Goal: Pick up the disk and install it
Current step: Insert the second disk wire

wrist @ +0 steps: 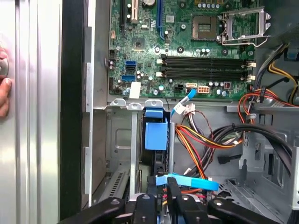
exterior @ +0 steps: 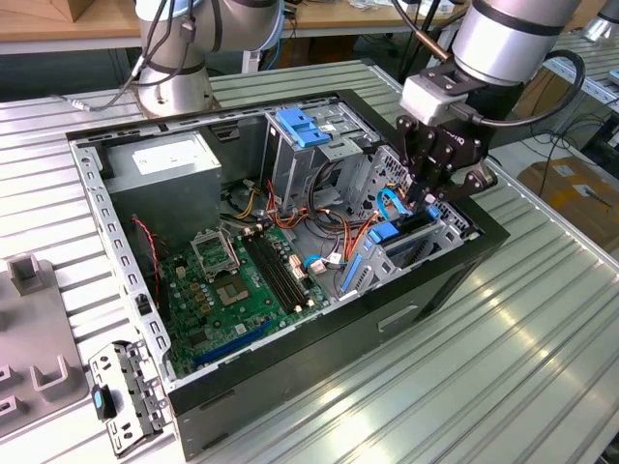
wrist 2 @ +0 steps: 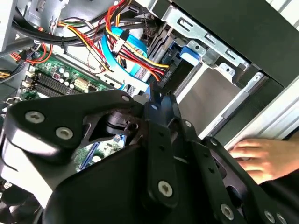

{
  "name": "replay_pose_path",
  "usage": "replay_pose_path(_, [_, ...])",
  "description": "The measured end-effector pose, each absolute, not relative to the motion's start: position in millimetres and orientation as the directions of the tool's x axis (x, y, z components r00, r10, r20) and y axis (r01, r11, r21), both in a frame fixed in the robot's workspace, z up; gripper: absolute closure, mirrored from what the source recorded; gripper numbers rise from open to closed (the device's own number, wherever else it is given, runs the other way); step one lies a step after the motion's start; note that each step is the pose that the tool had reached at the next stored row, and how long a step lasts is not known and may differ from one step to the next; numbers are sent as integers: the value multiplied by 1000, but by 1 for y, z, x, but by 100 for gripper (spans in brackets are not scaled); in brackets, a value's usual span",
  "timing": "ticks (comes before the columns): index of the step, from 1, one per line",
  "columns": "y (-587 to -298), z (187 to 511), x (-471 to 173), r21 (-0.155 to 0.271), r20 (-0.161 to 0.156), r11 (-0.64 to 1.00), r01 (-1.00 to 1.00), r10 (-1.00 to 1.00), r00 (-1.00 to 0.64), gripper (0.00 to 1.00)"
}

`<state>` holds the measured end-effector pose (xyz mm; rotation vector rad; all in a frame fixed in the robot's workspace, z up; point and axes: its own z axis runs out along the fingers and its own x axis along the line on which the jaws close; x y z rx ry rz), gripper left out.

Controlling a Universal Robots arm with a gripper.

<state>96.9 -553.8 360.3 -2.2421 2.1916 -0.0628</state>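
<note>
Wires are the big worry. The gripper (exterior: 432, 188) is just above the open computer case (exterior: 319, 372), over the metal bay on the exterior view's right. The disk (exterior: 401, 232), dark with blue rails, sits part way down in that bay; in the first wrist view its blue end (wrist: 155, 135) stands in the slot between the metal walls. The jaws look pinched narrow right at the disk's top edge, but I cannot tell if they are holding it or just touching it.

Red, yellow and orange wires (wrist: 205, 144) and a flat blue cable (wrist 2: 133, 60) hang just beside the slot. I think they could get caught under the disk or snag on the jaws. If the disk is a bit tilted, it could jam on the bay's rails and not go in all the way. A person's hand (wrist 2: 257, 156) rests on the tabletop near the case, close to the arm, and it could get bumped.
</note>
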Motion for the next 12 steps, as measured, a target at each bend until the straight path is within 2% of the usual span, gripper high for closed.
replay_pose_path(1, [-554,360,97,-32,25,-23,-999,-999,22,78])
replay_pose_path(3, [-554,360,97,-32,25,-23,-999,-999,22,89])
replay_pose_path(12, [-554,361,97,-32,25,-23,-999,-999,22,89])
